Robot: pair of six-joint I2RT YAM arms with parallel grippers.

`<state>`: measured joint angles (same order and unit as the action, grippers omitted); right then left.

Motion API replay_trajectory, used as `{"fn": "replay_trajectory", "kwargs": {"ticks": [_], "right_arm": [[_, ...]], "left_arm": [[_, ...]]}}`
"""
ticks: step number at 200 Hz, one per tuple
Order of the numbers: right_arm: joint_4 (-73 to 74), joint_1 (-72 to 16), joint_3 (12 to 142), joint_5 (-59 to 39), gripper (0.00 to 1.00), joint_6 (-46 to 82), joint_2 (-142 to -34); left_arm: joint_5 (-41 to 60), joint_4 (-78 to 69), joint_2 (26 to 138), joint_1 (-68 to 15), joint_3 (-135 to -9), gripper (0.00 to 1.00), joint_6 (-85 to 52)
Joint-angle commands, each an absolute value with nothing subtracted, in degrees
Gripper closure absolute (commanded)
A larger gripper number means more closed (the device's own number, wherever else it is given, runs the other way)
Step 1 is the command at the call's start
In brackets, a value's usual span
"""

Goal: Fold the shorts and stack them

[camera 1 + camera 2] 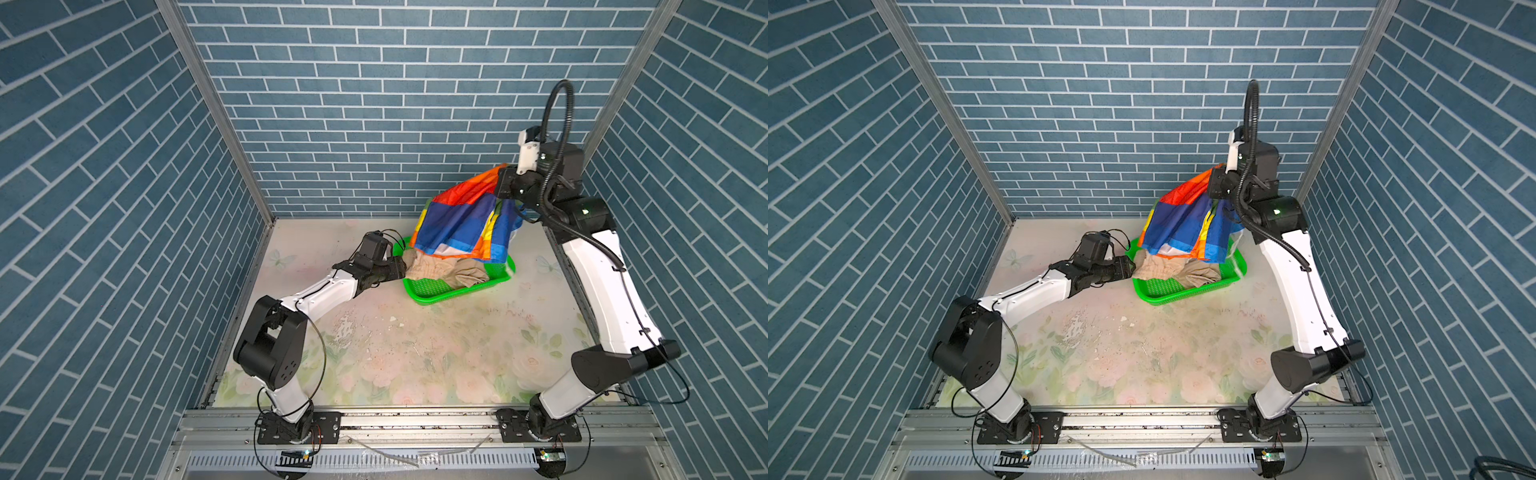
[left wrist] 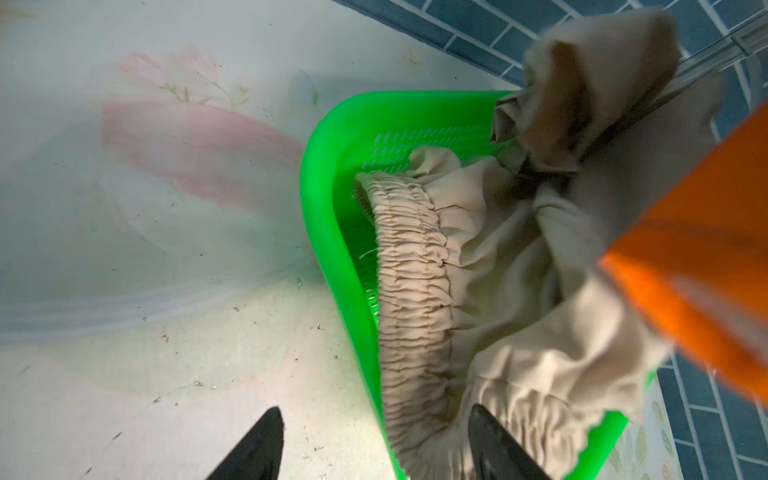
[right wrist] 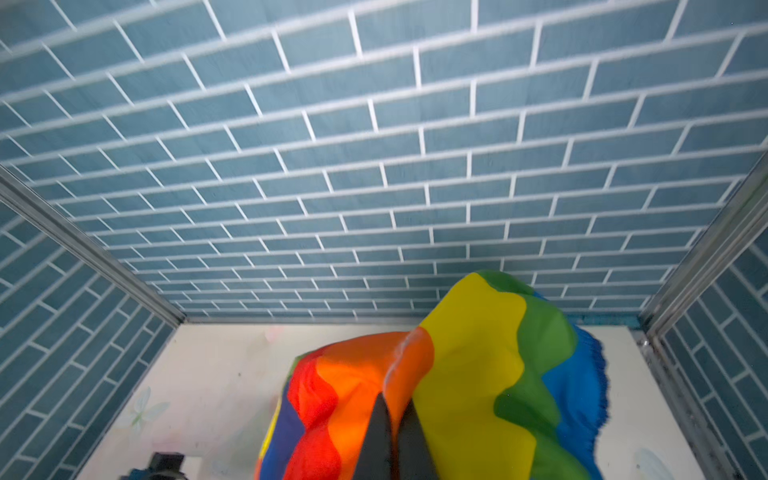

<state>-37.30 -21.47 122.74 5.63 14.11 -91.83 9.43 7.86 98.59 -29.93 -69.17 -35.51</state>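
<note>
Though nothing was folded or stacked yet, I had the right fingers (image 3: 382, 444) clenched on an orange edge of the rainbow-striped shorts (image 1: 461, 216). They hung below those fingers in thin, slick, billowing panels and trailed over the green perforated basket (image 1: 432, 293). The beige shorts (image 1: 444, 270) lay crumpled inside that basket, soft and matte, their gathered waistband ruched in tight ridges just ahead of the left fingers (image 1: 399, 268). Those stood released, one on either side of the smooth plastic rim, gripping nothing. I judged both folds and the stacking on the floral surface (image 1: 415, 353) were left to do.
</note>
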Motion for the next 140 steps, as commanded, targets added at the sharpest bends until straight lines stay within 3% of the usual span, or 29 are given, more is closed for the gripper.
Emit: {"fn": "replay_trajectory", "kwargs": {"ticks": [1,66,86,140], "right_arm": [[-30.25,-21.28,127.99,5.53,1.00,10.57,-90.96],[-30.07,-21.49,140.72,-2.78,1.00,12.17,-95.59],[-28.99,-21.63,143.23,-7.83,1.00,13.27,-94.96],[-22.78,-21.67,135.75,-17.22,1.00,18.06,-88.07]], "left_arm": [[9.75,7.48,100.80,-32.21,-72.94,0.29,-35.41],[9.70,7.38,109.39,-36.90,-79.14,0.31,-37.02],[10.25,7.05,112.63,-38.71,-81.16,0.38,-38.26],[13.91,8.35,123.14,-44.05,-95.94,0.44,-40.21]]}}
